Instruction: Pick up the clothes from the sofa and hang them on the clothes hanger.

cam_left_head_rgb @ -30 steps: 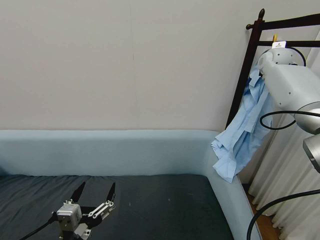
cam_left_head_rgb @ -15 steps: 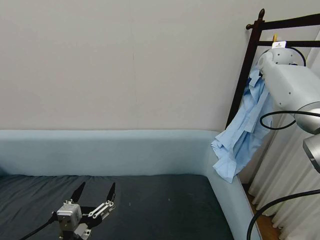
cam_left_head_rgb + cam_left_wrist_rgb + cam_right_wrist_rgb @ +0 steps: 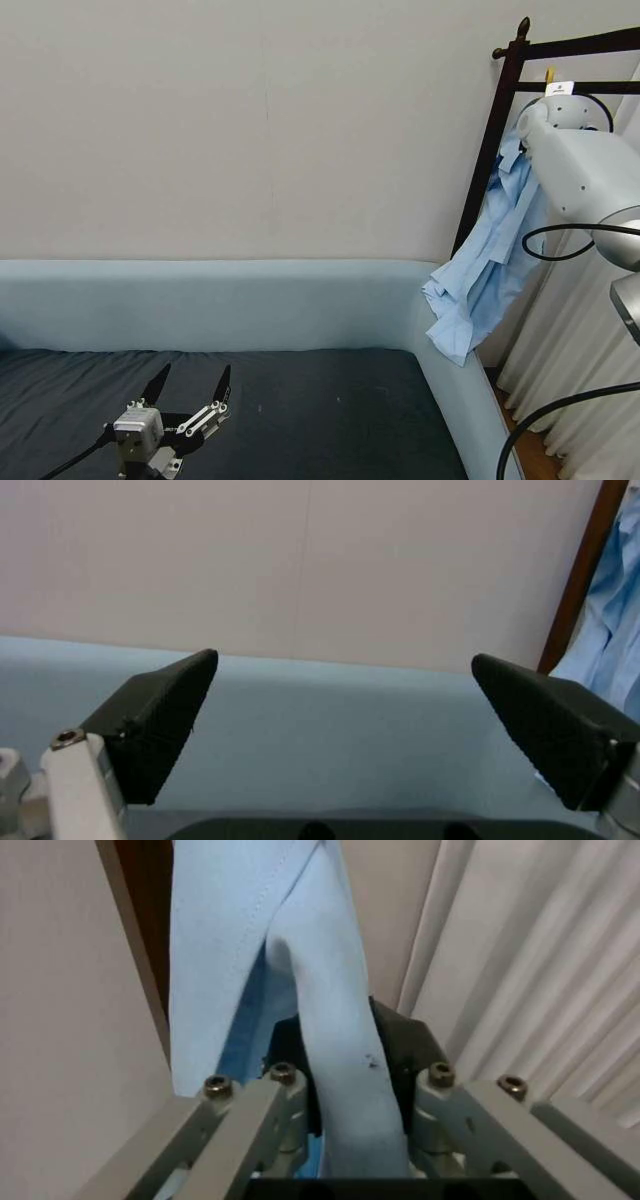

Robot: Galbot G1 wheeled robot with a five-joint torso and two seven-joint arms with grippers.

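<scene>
Head view first: the light blue button-up shirt (image 3: 480, 290) is off the sofa and draped on the dark wooden clothes rack (image 3: 492, 150) over on the right. It's pretty rumpled, bunched up near the top and hanging in loose folds, with the lowest corner dangling just beside the armrest of the pale blue upholstered sofa (image 3: 250, 305). The white right arm (image 3: 575, 175) reaches up in front of the rack, right at the top of the shirt. The left gripper (image 3: 195, 372) hovers low over the dark grey seat cushion (image 3: 330, 410), well apart from the shirt, its 2 black fingers spread in a wide V with nothing in them.

Left wrist view: the left gripper (image 3: 350, 682) is wide open and empty, with the sofa backrest (image 3: 330, 727) behind it and a strip of the shirt (image 3: 615, 630) next to the rack post (image 3: 580, 570).

Right wrist view: the right gripper (image 3: 345, 1050) is starting to open around a long smooth fold of the shirt (image 3: 330, 990), which runs straight through between the dark pads (image 3: 290, 1042).

Compared with 1 second ago, barely anything differs. Shirt hangs the same, left gripper sits in the same spot, and only the lower end of the right arm has shifted a hair toward the right edge.
</scene>
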